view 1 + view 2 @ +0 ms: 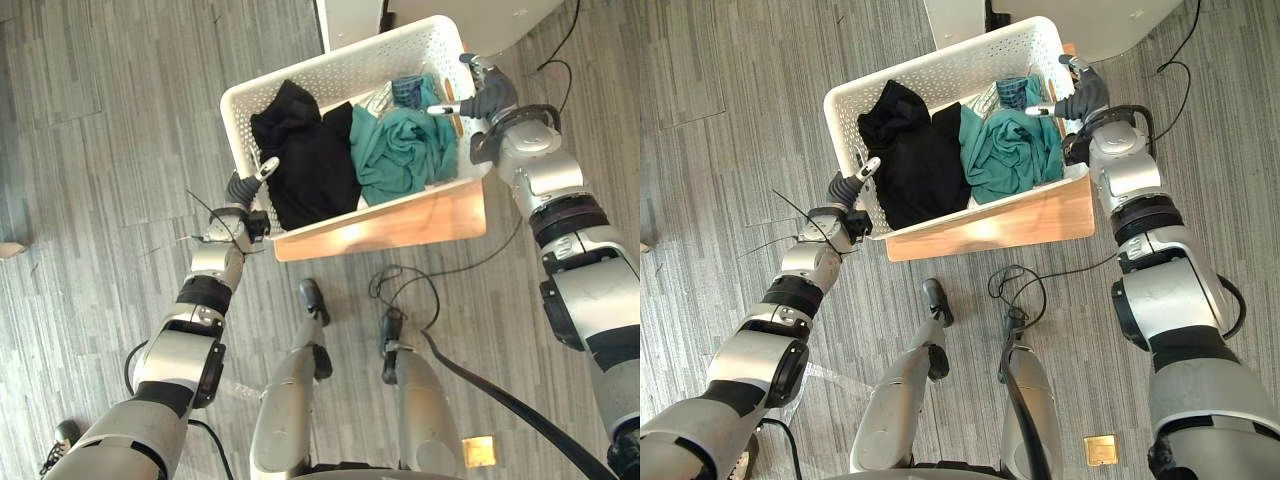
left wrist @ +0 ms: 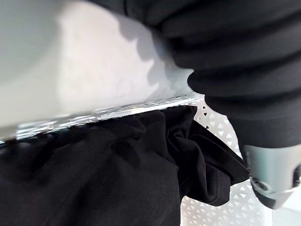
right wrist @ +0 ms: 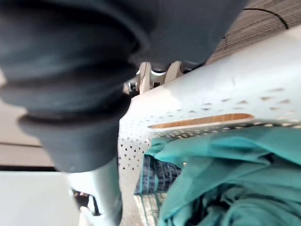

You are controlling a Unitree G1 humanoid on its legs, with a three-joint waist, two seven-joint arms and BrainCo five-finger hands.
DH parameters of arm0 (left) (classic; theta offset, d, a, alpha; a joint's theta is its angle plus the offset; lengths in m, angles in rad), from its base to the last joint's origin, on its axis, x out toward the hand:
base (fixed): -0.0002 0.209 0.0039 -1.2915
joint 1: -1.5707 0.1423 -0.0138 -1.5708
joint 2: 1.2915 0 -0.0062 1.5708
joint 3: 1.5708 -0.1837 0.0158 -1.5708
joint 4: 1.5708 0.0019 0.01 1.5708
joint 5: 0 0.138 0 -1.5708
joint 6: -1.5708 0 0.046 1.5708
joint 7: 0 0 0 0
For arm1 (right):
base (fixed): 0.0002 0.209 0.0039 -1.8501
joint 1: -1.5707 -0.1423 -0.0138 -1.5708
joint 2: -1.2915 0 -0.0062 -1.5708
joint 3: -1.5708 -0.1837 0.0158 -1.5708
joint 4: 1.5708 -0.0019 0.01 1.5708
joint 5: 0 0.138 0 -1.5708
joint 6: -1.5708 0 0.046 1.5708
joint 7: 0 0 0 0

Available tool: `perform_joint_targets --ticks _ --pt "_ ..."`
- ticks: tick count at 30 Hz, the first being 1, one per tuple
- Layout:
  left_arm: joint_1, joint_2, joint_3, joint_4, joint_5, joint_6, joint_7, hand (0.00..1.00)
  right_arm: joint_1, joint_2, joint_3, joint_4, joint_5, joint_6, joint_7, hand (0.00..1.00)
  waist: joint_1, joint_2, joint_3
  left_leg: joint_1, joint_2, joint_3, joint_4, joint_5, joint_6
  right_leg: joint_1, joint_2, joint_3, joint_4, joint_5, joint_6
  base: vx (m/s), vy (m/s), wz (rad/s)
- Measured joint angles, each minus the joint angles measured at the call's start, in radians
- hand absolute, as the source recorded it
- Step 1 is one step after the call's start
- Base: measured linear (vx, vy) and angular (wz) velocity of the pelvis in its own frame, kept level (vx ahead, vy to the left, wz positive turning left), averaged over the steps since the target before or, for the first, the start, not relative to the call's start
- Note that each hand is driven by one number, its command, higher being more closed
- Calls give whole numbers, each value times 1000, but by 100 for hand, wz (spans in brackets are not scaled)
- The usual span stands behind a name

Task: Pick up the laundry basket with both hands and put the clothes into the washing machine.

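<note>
Grey plank floor. The basket [image 1: 330, 65] of clothes [image 1: 305, 160] sits on a wooden stand [image 1: 400, 225], with the washer [image 1: 1110, 30] at 12 o'clock. The right hand [image 1: 490, 95] is open at its 3 o'clock rim; the left hand [image 1: 245, 190] meets the 8 o'clock rim (grip unreadable). A one-sided hold could tip the basket on lifting.

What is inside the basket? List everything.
A black garment, a teal garment and a blue checked cloth lie in the basket. Whatever is under them is covered.
</note>
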Motion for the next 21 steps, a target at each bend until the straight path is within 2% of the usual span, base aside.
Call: perform_joint_targets --ticks 3,10,12,16,21 --pt "-5 0 17 -3 0 -4 0 0 3 7 -50 -29 70 -3 -12 0 -1 0 0 -5 -1 1 -16 14 -16 -13 1 0 -1 5 -6 -12 -10 -2" --pt "-5 0 18 -3 -2 -4 0 0 2 11 -66 -71 89 -4 -7 0 0 0 0 -5 4 2 -19 14 -15 -18 7 4 -2 10 -11 -9 -11 -2" --pt "-5 0 18 -6 -2 -5 0 0 2 11 -66 -71 89 -4 -6 0 -1 0 0 -4 3 2 -28 24 -2 -20 9 3 -3 11 -11 0 0 0" --pt "-5 5 -15 -11 -2 -8 3 0 2 2 -53 -68 51 5 4 0 -1 0 0 -6 2 -2 -32 26 1 -21 8 -3 -3 11 -12 0 0 0" --pt "-3 9 -30 -12 0 -16 10 0 2 -46 45 -67 -20 17 60 0 -3 0 0 -8 2 -12 -32 27 1 -21 8 -10 0 10 -12 -3 -12 2"
